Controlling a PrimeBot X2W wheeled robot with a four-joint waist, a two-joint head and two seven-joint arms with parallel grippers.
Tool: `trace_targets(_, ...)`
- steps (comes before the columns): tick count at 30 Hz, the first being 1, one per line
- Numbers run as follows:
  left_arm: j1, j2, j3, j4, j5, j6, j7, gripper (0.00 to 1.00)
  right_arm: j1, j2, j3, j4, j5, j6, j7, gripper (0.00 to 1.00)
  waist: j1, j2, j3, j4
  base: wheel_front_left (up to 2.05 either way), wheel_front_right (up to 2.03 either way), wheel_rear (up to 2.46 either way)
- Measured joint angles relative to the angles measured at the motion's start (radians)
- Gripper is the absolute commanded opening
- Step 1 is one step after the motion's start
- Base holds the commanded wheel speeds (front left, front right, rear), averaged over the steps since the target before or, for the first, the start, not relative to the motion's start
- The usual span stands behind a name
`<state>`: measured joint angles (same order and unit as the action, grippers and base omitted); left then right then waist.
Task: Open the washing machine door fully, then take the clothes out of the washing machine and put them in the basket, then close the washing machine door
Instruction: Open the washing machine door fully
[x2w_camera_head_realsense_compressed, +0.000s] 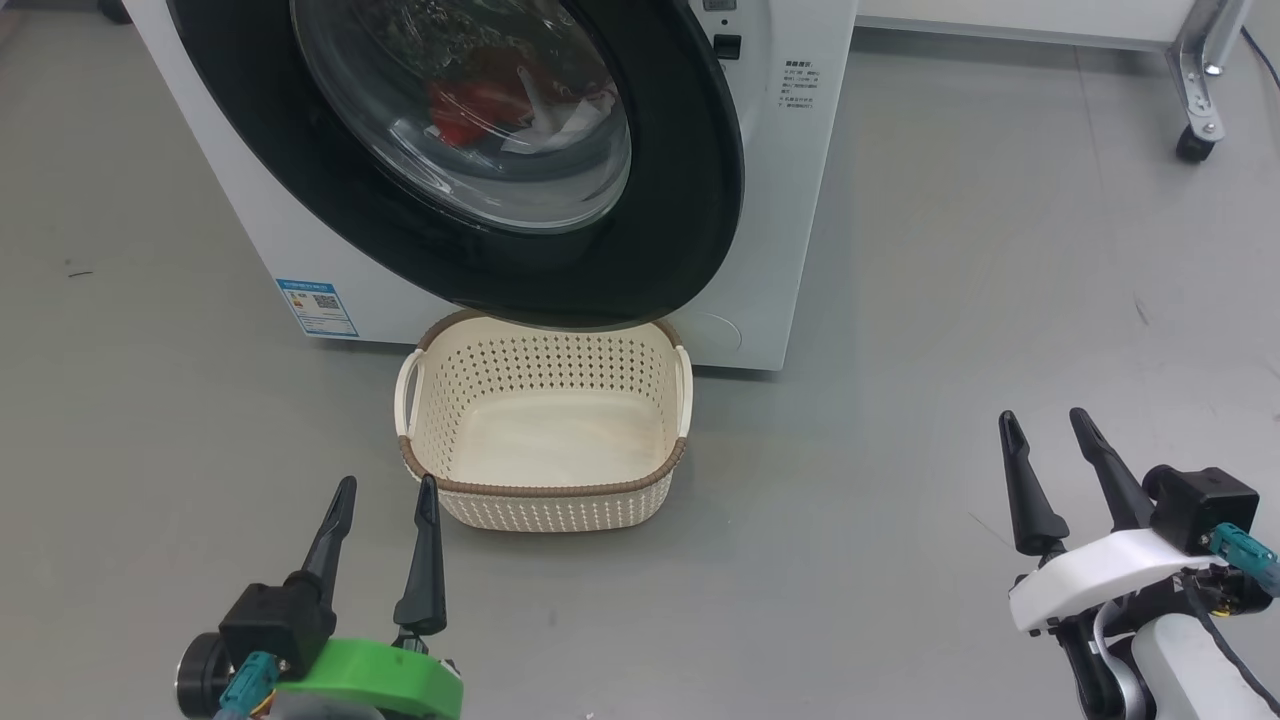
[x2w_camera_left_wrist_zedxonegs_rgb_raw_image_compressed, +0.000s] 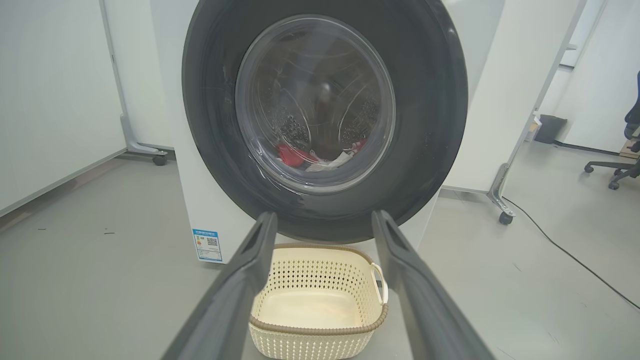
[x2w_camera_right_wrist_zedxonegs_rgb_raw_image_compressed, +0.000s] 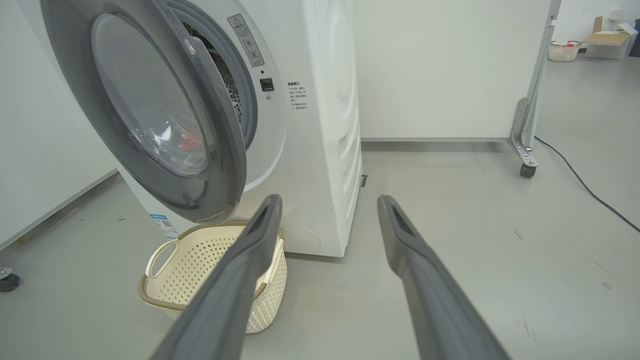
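The washing machine (x2w_camera_head_realsense_compressed: 790, 200) (x2w_camera_right_wrist_zedxonegs_rgb_raw_image_compressed: 325, 150) stands on the grey floor. Its door (x2w_camera_head_realsense_compressed: 560, 200) (x2w_camera_left_wrist_zedxonegs_rgb_raw_image_compressed: 325, 125) (x2w_camera_right_wrist_zedxonegs_rgb_raw_image_compressed: 150, 115), black-rimmed with a glass bowl, hangs slightly ajar, a gap showing at its right edge. Through the glass I see the red and white clothes (x2w_camera_head_realsense_compressed: 500, 105) (x2w_camera_left_wrist_zedxonegs_rgb_raw_image_compressed: 315, 157) in the drum. The cream basket (x2w_camera_head_realsense_compressed: 545, 430) (x2w_camera_left_wrist_zedxonegs_rgb_raw_image_compressed: 320, 310) (x2w_camera_right_wrist_zedxonegs_rgb_raw_image_compressed: 210, 275) sits empty on the floor below the door. My left gripper (x2w_camera_head_realsense_compressed: 385, 490) (x2w_camera_left_wrist_zedxonegs_rgb_raw_image_compressed: 322, 225) is open, just before the basket's near left corner. My right gripper (x2w_camera_head_realsense_compressed: 1045, 420) (x2w_camera_right_wrist_zedxonegs_rgb_raw_image_compressed: 327, 205) is open, low at the right, well clear of the machine.
A wheeled frame leg (x2w_camera_head_realsense_compressed: 1200, 90) (x2w_camera_right_wrist_zedxonegs_rgb_raw_image_compressed: 525, 150) stands right of the machine with a cable (x2w_camera_right_wrist_zedxonegs_rgb_raw_image_compressed: 585, 185) on the floor. White panels stand behind and to the left (x2w_camera_left_wrist_zedxonegs_rgb_raw_image_compressed: 50, 100). An office chair (x2w_camera_left_wrist_zedxonegs_rgb_raw_image_compressed: 620, 160) is far right. Open floor lies right of the basket.
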<state>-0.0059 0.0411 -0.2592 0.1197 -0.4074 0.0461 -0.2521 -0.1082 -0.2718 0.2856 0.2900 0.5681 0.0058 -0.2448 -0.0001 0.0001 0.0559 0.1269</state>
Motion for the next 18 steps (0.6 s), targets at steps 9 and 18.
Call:
trace_targets(9, 0.0, 0.0, 0.001, -0.002, 0.0, -0.003, 0.0, 1.0, 0.019, 0.005, -0.015, -0.026, -0.008, -0.001, 0.0, 1.0, 0.0, 0.0, 0.002, 0.0, 0.0, 0.0, 0.0)
trace_targets(18, 0.0, 0.0, 0.0, -0.004, 0.0, -0.004, 0.0, 1.0, 0.031, 0.006, -0.03, -0.053, -0.017, -0.001, -0.003, 1.0, 0.0001, 0.0, 0.008, 0.001, 0.0, 0.0, 0.0)
